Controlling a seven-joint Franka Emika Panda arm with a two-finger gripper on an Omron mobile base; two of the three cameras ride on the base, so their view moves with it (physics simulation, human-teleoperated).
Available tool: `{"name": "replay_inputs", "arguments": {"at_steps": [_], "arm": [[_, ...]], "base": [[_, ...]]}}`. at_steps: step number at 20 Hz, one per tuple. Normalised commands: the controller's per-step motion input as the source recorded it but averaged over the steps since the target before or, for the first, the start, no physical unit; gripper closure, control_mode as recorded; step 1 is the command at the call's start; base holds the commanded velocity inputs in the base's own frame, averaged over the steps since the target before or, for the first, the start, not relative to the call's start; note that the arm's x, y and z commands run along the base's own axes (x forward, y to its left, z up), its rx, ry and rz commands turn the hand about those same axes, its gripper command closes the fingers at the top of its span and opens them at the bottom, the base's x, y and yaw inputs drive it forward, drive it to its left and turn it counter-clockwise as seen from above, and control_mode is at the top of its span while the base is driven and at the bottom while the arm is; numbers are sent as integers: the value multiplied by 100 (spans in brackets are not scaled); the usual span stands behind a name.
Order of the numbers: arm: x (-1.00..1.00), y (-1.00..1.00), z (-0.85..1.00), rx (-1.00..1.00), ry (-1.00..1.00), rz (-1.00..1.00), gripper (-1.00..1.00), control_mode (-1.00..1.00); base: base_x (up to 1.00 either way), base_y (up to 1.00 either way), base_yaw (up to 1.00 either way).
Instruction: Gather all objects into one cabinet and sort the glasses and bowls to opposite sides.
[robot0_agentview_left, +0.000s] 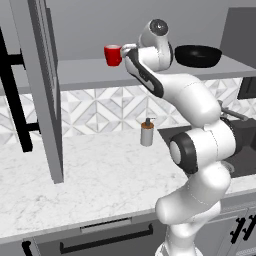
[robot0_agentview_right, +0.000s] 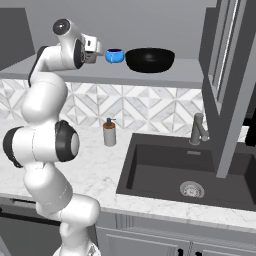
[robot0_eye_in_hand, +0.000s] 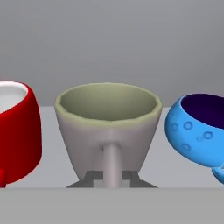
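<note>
On the cabinet shelf (robot0_agentview_left: 80, 70), the wide black bowl (robot0_agentview_right: 149, 59) stands at 3 o'clock of the small blue bowl (robot0_agentview_right: 114, 55). In the hand view the grey-olive cup (robot0_eye_in_hand: 108, 131) stands between the red cup (robot0_eye_in_hand: 17, 131) at 9 o'clock and the blue bowl at 3 o'clock. The gripper (robot0_agentview_right: 93, 51) is just before the grey-olive cup; I cannot tell how far it is open or if it holds anything.
</note>
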Motion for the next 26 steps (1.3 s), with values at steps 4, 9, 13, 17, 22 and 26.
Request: {"name": "replay_inputs", "arguments": {"at_steps": [4, 9, 13, 17, 22, 26], "arm": [[17, 0, -27, 0, 0, 0, 100, -100], [19, 0, -35, 0, 0, 0, 100, -100], [24, 0, -36, 0, 0, 0, 100, -100], [22, 0, -39, 0, 0, 0, 100, -100], [25, 1, -42, 0, 0, 0, 100, -100], [18, 0, -39, 0, 0, 0, 100, -100]], "base": [[0, 0, 0], [0, 0, 0], [0, 0, 0], [0, 0, 0], [0, 0, 0], [0, 0, 0]]}}
